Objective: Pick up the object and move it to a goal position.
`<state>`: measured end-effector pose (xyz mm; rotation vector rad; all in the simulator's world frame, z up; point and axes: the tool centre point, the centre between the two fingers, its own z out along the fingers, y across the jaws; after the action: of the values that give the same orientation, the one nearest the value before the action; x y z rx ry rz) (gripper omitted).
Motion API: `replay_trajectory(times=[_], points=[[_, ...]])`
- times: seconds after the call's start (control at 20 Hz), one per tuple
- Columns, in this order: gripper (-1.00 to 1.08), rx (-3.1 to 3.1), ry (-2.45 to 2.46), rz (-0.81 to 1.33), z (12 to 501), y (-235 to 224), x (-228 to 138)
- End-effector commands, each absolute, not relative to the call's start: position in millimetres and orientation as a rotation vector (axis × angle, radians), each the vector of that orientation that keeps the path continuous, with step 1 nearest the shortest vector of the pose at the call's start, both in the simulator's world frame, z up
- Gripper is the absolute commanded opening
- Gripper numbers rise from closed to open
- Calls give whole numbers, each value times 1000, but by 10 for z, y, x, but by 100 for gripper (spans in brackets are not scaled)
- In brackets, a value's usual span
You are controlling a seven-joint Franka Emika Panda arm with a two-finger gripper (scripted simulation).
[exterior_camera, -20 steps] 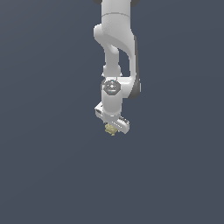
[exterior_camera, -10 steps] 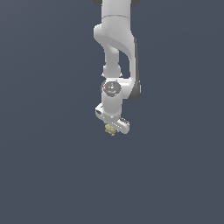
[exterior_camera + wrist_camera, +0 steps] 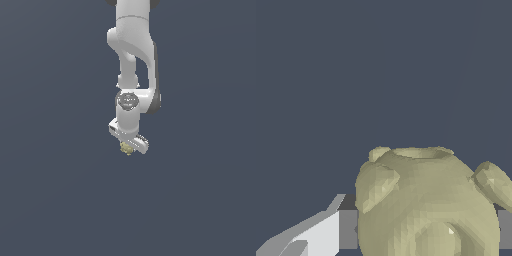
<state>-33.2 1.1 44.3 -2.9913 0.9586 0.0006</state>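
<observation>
Clamping the object (image 3: 127, 148), the fingers (image 3: 321, 235) grip both its sides. Only the wrist view resolves its knobbly lobes.

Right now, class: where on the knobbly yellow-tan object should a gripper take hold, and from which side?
Across the rounded main body of the object, between the knobs, coming from above. The gripper appears to sit over it that way already, a finger on each flank; the lumps would likely make uneven contact.
</observation>
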Motion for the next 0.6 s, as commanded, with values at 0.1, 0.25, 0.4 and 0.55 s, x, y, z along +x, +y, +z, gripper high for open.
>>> replay_trajectory(times=[0.1, 0.25, 0.4, 0.55], points=[[-100, -2991, 959, -1, 557, 16, -227], [-100, -2992, 959, -1, 673, 21, -118], [-100, -2992, 959, -1, 815, 28, 18], [-100, -2992, 960, -1, 976, 36, 174]])
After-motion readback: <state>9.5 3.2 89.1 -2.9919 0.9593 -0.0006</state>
